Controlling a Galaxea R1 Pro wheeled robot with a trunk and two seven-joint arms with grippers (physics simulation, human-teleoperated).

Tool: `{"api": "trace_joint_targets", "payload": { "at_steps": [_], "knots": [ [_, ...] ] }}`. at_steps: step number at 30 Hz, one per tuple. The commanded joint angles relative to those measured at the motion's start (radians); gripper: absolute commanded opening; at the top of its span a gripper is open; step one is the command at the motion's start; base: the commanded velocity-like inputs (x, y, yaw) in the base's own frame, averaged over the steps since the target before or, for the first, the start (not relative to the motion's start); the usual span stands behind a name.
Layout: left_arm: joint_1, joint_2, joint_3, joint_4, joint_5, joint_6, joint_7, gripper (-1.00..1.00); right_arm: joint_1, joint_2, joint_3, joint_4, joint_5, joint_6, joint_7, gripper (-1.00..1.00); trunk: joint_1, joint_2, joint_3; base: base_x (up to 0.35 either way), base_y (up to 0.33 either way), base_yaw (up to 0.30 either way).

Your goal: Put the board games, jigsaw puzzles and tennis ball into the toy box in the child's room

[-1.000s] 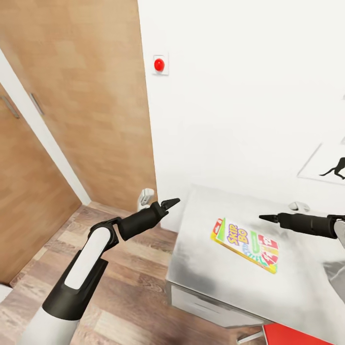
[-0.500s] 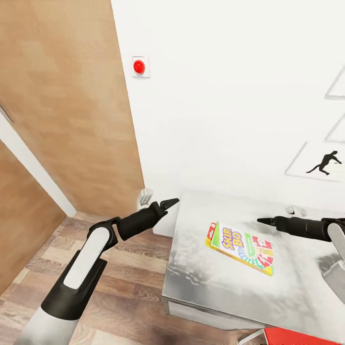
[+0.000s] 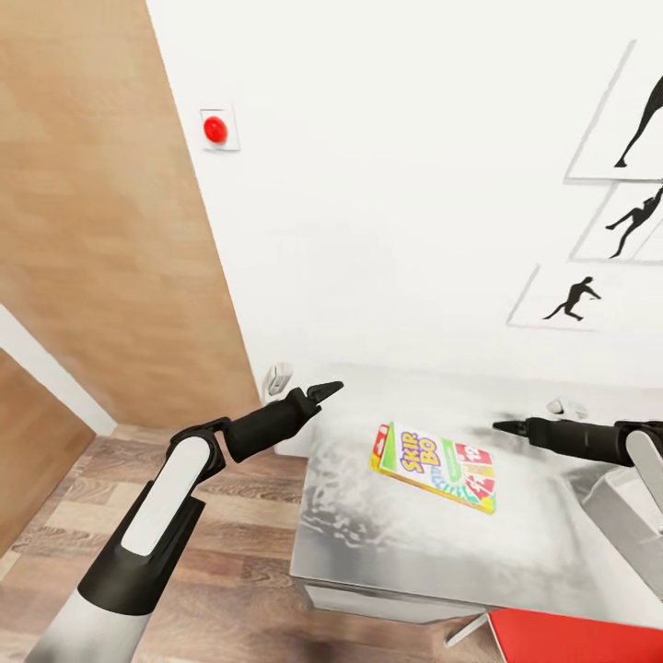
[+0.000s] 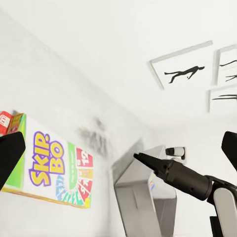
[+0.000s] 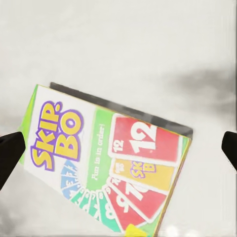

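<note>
The slim Skip-Bo board game point(image 3: 433, 465) lies flat on the light grey tabletop point(image 3: 387, 534), in the lower centre of the head view. The right hand point(image 3: 499, 426) hovers just right of it, the left hand point(image 3: 331, 388) to its upper left past the tabletop's edge; both hold nothing, fingers spread wide open. Silhouette pictures point(image 3: 571, 299) hang at the upper right.
</note>
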Motion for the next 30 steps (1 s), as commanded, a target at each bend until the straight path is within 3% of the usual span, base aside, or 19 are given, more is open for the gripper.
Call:
{"api": "trace_joint_targets", "payload": {
  "at_steps": [1,9,14,17,23,24,27,30],
  "knots": [
    [-0.001,0.001,-0.001,-0.001,0.010,0.000,0.010,1.00,0.002,0.002,-0.001,0.000,0.009,0.004,0.010,1.00,0.001,-0.002,-0.002,0.003,0.003,-0.073],
    [0.001,0.004,0.000,-0.001,0.008,0.000,0.012,1.00,0.026,0.027,-0.002,0.002,0.009,-0.031,0.010,1.00,0.001,-0.002,-0.002,0.002,0.001,-0.035],
    [0.013,0.033,0.002,0.000,0.008,-0.001,0.012,1.00,0.031,0.034,0.000,0.003,0.009,-0.058,0.008,1.00,0.001,-0.002,-0.002,0.000,0.000,-0.008],
    [0.026,0.053,0.022,0.001,0.010,-0.002,0.011,1.00,0.030,0.035,0.003,0.012,0.010,-0.062,-0.001,1.00,0.001,-0.002,-0.002,0.000,0.000,-0.003],
    [0.106,0.108,0.183,0.000,0.033,0.000,-0.020,1.00,0.016,0.056,0.007,0.081,0.008,-0.067,-0.099,1.00,0.001,-0.002,-0.002,0.000,0.000,-0.001],
    [0.135,0.118,0.235,0.003,0.033,0.001,-0.029,1.00,0.009,0.073,0.006,0.095,0.008,-0.067,-0.135,1.00,0.001,-0.002,-0.002,0.000,0.000,0.000],
    [0.164,0.132,0.292,0.010,0.032,0.001,-0.035,1.00,0.002,0.091,0.003,0.107,0.007,-0.065,-0.172,1.00,0.001,-0.002,-0.002,0.000,0.000,0.000],
    [0.176,0.143,0.317,0.014,0.031,0.001,-0.037,1.00,-0.001,0.098,0.002,0.111,0.007,-0.061,-0.186,1.00,0.001,-0.002,-0.002,0.000,0.000,0.000]
  ]
}}
